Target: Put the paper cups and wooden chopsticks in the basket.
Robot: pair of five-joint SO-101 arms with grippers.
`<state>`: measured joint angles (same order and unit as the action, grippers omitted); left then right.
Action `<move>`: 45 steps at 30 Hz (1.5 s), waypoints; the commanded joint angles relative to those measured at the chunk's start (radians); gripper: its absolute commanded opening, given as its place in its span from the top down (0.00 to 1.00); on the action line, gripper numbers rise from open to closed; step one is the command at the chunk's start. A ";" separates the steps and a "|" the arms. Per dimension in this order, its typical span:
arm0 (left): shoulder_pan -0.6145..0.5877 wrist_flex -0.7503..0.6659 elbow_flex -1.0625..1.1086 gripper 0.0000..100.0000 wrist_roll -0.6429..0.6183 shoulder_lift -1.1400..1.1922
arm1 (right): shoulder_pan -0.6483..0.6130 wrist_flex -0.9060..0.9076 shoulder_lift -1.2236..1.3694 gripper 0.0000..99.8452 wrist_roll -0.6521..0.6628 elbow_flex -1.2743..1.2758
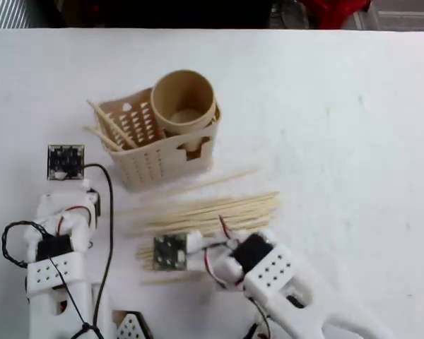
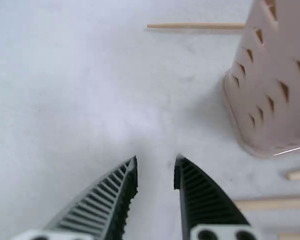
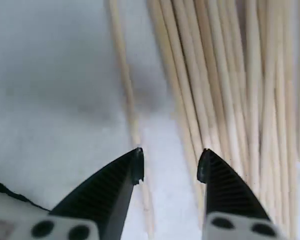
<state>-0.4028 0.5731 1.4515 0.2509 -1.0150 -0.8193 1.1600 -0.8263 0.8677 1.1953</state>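
The basket [image 1: 155, 159] is a pale beige plastic tub with rows of small slots cut through its walls, and it stands upright on the white table [image 1: 353, 141], towards the left of centre in the high view. A tan paper cup [image 1: 184, 99] sits upright inside it with its round mouth open to the camera, filling the right-hand part of the tub. A few wooden chopsticks [image 1: 107, 126] lean out over the rim on the tub's left side. Most of the sticks are a loose pile [image 1: 212, 210] lying flat on the table just in front of the basket. They are thin, light, unfinished wood, roughly parallel, and fan out slightly at the ends. One stray stick [image 1: 219, 180] lies apart between the pile and the basket. The right gripper [image 3: 170, 167] hangs low over the near edge of the pile. Its black ridged jaws are spread and hold nothing, and single sticks pass beneath the fingertips. The left gripper [image 2: 156, 167] is near the basket's base over bare table, its jaws parted with nothing between them.
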 commanded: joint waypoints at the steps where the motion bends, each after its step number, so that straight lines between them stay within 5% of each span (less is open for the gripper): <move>1: 0.012 -0.029 -0.006 0.86 0.012 0.005 | -0.002 -0.074 -0.028 0.81 0.009 0.077; 10: 0.012 -0.029 -0.006 0.86 0.012 0.005 | 0.091 -0.209 -0.028 0.82 0.012 0.175; 20: 0.012 -0.029 -0.005 0.86 0.012 0.005 | 0.101 -0.194 -0.035 0.98 0.008 0.180; 35: 0.012 -0.029 -0.005 0.86 0.012 0.005 | 0.171 0.206 -0.361 0.98 -0.086 -0.267; 45: 0.012 -0.029 -0.005 0.86 0.012 0.005 | 0.170 0.084 -0.194 0.98 -0.473 -0.761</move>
<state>-0.4028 0.5731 1.4515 0.2509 -1.0150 -0.6521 1.3334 -1.1224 0.4964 0.5892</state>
